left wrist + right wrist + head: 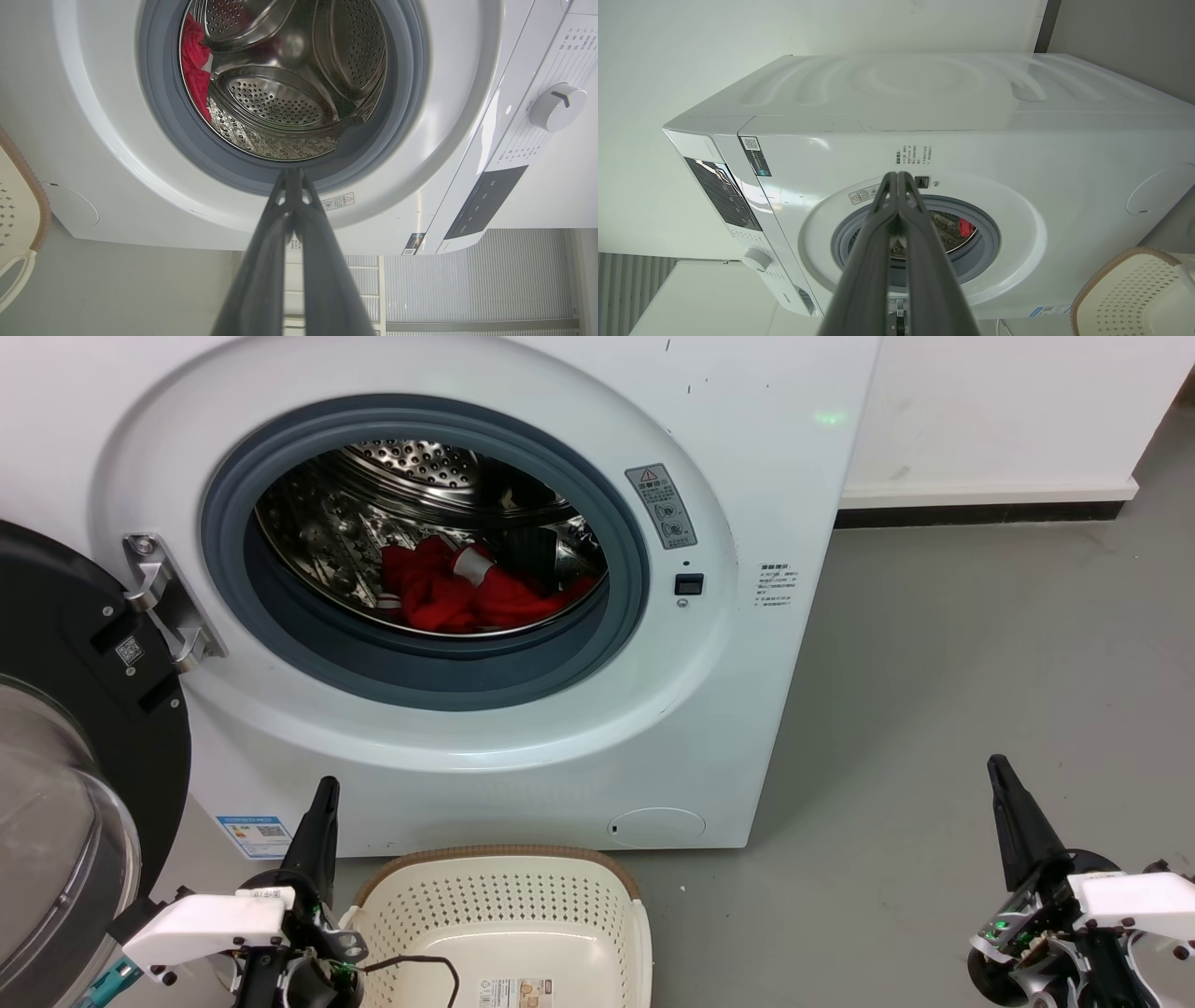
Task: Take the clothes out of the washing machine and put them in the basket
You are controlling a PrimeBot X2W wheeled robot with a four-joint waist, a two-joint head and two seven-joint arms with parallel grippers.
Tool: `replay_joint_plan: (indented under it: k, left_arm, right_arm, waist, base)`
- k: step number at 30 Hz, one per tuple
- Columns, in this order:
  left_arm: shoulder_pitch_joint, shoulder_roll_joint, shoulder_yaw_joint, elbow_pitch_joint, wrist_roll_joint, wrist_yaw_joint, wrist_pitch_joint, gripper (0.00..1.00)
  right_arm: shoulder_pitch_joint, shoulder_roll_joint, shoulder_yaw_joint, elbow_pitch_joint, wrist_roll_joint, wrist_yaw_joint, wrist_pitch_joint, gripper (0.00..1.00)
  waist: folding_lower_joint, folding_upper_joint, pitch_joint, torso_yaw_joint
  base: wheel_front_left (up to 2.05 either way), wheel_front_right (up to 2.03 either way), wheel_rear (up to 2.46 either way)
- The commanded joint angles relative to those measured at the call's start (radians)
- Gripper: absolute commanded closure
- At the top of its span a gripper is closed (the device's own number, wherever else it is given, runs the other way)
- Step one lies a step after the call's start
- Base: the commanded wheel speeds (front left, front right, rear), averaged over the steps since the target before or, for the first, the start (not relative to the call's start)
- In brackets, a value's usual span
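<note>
Red clothes (462,593) with white trim lie bunched at the bottom of the steel drum of the white washing machine (523,747), whose door (65,775) hangs open at the left. A strip of the clothes (195,65) shows in the left wrist view, and a small patch of the clothes (966,227) in the right wrist view. The cream basket (504,896) stands on the floor in front of the machine, with nothing visible inside. My left gripper (323,795) is shut beside the basket's left rim. My right gripper (999,770) is shut, far right above the floor. Both hold nothing.
Grey floor (980,653) stretches to the right of the machine up to a white wall with a dark baseboard (980,511). The open door takes up the left side. A black cable (420,963) crosses in front of the basket's left side.
</note>
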Motion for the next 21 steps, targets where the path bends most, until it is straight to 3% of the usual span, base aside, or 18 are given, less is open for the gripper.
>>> replay_joint_plan:
  k: [1,21]
  left_arm:
    - [-0.006,-0.002,0.003,-0.001,-0.002,-0.004,0.004,1.00]
    - [-0.006,-0.002,0.003,-0.001,-0.002,-0.004,0.004,1.00]
  right_arm:
    - [-0.013,0.004,0.001,0.002,-0.004,-0.001,0.000,1.00]
    - [-0.014,0.004,0.001,0.002,-0.004,0.000,0.000,1.00]
  waist:
    - [0.0000,0.0000,0.000,0.000]
    - [0.0000,0.0000,0.000,0.000]
  base:
    - [0.00,0.00,0.00]
    - [0.00,0.00,0.00]
